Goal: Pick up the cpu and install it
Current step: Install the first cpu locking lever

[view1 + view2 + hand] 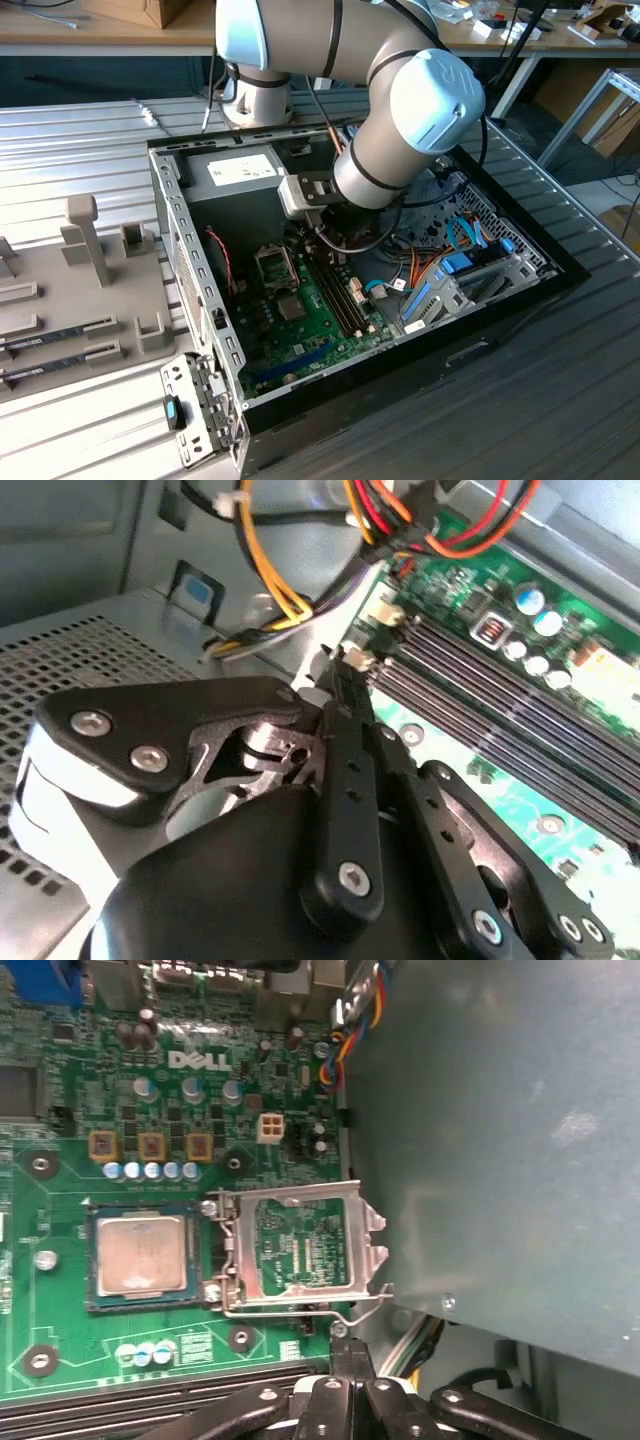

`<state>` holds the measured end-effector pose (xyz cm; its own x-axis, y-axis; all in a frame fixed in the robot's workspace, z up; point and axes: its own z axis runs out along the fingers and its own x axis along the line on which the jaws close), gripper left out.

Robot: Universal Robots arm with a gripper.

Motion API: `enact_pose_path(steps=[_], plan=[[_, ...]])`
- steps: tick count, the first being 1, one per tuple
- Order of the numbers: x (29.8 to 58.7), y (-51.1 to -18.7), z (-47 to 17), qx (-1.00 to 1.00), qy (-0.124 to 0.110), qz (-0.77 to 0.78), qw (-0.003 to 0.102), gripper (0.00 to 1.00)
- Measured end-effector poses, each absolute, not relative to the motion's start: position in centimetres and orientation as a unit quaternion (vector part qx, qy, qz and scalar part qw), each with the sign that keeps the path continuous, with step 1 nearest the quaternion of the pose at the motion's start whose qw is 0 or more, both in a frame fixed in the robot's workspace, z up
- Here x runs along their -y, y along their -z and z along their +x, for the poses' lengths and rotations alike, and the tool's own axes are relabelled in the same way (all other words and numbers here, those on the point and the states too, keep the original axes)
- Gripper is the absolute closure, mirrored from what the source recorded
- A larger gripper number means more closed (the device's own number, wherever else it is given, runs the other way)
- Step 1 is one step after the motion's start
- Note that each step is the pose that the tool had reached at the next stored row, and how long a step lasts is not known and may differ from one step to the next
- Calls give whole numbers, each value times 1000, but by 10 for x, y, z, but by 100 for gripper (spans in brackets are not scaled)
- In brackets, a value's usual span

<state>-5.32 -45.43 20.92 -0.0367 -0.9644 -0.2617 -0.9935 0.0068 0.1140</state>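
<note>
One cpu sits in its socket, apart from the clenched, empty jaws.

The cpu has a dull silver-grey metal top, a little worn, with a thin green rim. The socket frame is bright bare metal. The motherboard is glossy green. The pincer seems matt black plastic with shiny screws. The worktop is ribbed grey metal.
</note>
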Motion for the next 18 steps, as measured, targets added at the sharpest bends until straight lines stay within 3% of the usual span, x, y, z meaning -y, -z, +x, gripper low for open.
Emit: enact_pose_path(steps=[6, 14, 18], plan=[[455, -209, -54, -720, -133, -679, 57, 89], [455, -209, -55, -764, -128, -629, 66, 89], [455, -207, -70, -763, -137, -628, 73, 89]])
